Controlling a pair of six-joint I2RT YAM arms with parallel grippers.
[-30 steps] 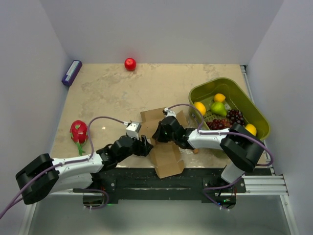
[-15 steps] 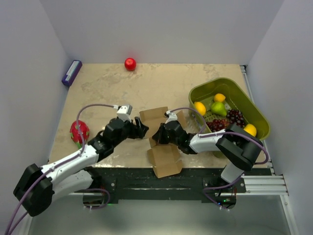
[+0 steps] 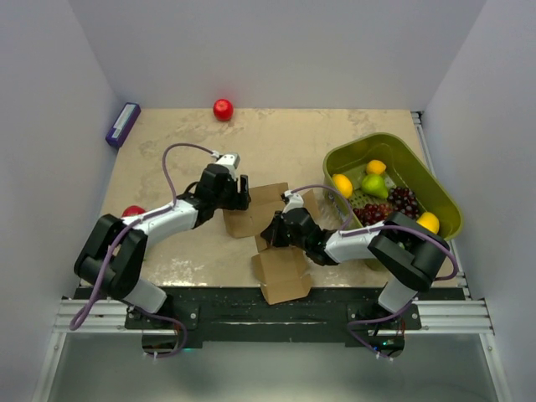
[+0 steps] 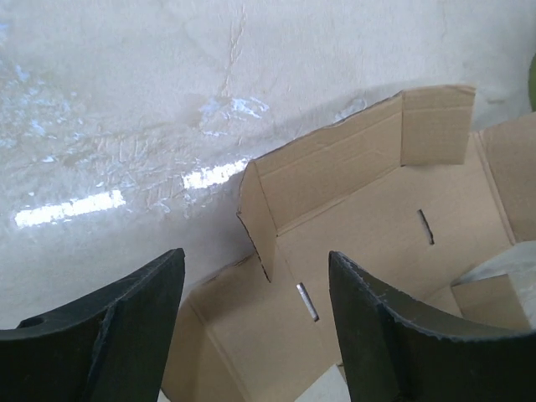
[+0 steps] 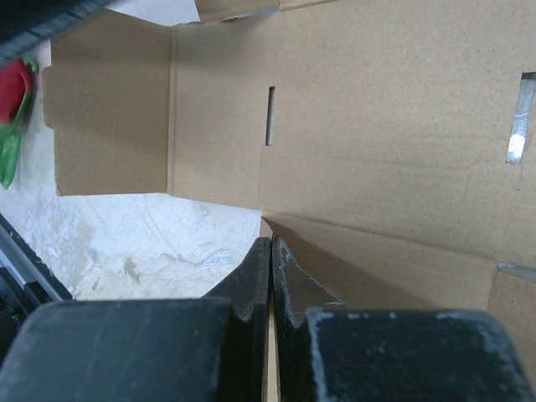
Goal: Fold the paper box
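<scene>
The left gripper (image 3: 240,191) hangs over the far left corner of the paper box (image 3: 283,275) with its jaws wide and nothing between them, a raised flap just ahead of its fingers (image 4: 134,327). The box lies opened out at the near middle of the table (image 3: 184,142), and the right gripper (image 3: 270,236) sits at its middle, pinched tight on the thin edge of an upturned flap, left of the green basket (image 3: 444,209)
</scene>
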